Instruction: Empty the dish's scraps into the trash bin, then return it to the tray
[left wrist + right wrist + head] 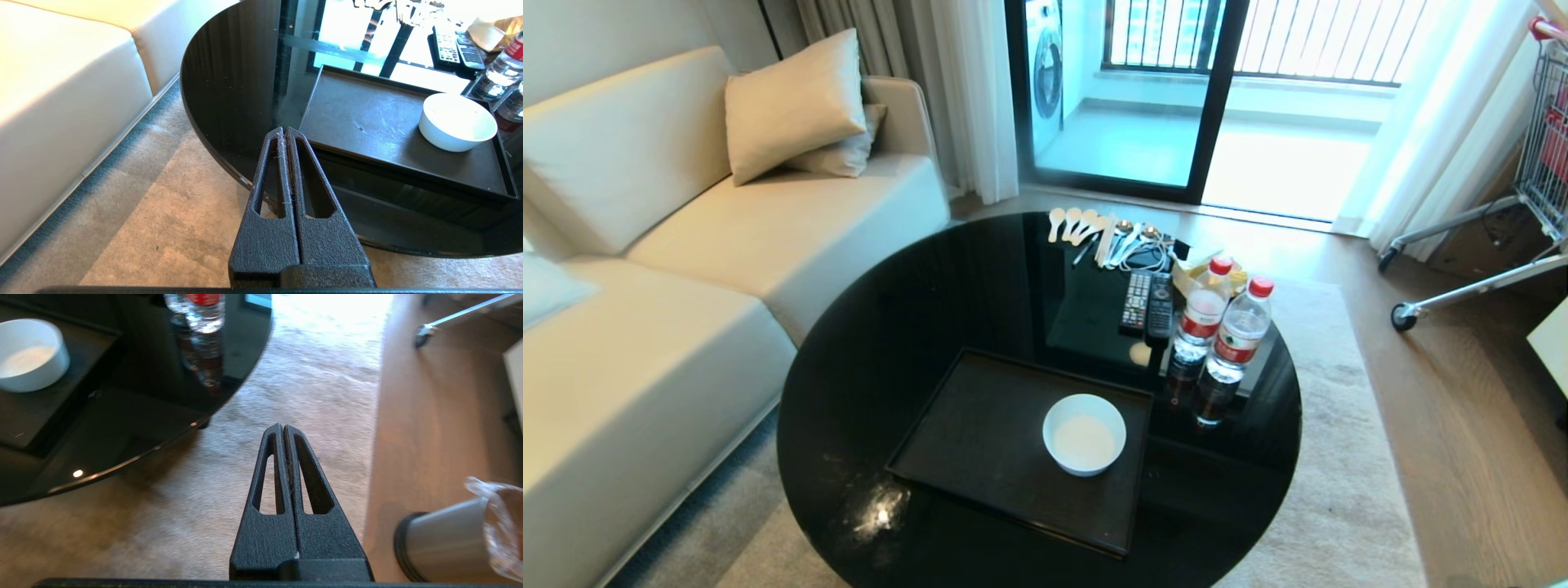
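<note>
The dish [1085, 434], a small white bowl, stands upright on the black tray [980, 441] near its right edge; its inside looks plain white and no scraps show. It also appears in both wrist views, as the dish [457, 121] and the dish [28, 354]. The steel trash bin [447, 539] with its clear liner stands on the wooden floor to the right of the table. My right gripper [283, 428] is shut and empty, high over the carpet between table and bin. My left gripper [284, 130] is shut and empty, off the table's near left edge. Neither arm shows in the head view.
The round black glass table [890, 343] carries two water bottles [1221, 331], two remotes [1147, 302] and several spoons [1094, 229] at the back. A cream sofa [670, 269] lies left. A cart's wheeled frame [1470, 261] stands right on the wooden floor.
</note>
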Robot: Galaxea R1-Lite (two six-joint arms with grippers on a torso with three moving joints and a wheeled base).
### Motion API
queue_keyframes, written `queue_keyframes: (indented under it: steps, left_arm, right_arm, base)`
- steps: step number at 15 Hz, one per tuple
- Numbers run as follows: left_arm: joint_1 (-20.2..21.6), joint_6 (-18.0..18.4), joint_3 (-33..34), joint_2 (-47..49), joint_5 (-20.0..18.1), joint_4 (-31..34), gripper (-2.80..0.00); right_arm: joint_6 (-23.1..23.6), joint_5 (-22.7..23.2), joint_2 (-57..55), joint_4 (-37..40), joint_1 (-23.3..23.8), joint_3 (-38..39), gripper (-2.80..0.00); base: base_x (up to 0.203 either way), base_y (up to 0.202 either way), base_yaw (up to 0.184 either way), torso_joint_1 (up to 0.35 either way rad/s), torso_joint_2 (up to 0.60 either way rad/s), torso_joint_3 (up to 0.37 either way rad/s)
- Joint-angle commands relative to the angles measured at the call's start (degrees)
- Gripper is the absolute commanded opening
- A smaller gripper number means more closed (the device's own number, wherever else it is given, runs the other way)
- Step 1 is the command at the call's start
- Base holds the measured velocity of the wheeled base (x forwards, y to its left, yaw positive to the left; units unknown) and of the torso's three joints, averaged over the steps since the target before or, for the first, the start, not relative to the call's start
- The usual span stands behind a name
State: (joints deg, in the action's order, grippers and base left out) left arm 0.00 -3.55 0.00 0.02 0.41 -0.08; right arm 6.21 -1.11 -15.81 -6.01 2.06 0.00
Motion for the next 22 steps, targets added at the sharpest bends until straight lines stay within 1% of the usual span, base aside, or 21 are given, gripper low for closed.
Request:
queue_keyframes:
  steps: [1, 4, 6, 8, 22]
  left_arm:
    - [0.0, -0.06, 0.0, -0.02, 0.02, -0.01, -2.8]
    - [0.0, -0.06, 0.0, -0.02, 0.02, -0.01, -2.8]
    - [0.0, -0.06, 0.0, -0.02, 0.02, -0.01, -2.8]
    - [0.0, -0.06, 0.0, -0.02, 0.02, -0.01, -2.8]
    - [0.0, -0.06, 0.0, -0.02, 0.02, -0.01, -2.8]
  right_arm:
    - [-0.18, 1.03, 4.71, 2.48, -2.01, 0.0, -2.8]
    - [0.15, 4.08, 12.82, 8.2, -2.11, -0.8, -2.8]
    - [0.28, 4.69, 15.81, 8.02, -2.15, -0.68, -2.8]
    - [0.35, 4.8, 15.81, 5.89, -2.09, 0.0, -2.8]
    - [-0.14, 4.72, 15.81, 5.92, -2.15, 0.0, -2.8]
  base:
    - [0.0, 0.0, 0.0, 0.0, 0.0, 0.0]
    - [0.0, 0.0, 0.0, 0.0, 0.0, 0.0]
    - [0.0, 0.0, 0.0, 0.0, 0.0, 0.0]
    - [0.0, 0.0, 0.0, 0.0, 0.0, 0.0]
    - [0.0, 0.0, 0.0, 0.0, 0.0, 0.0]
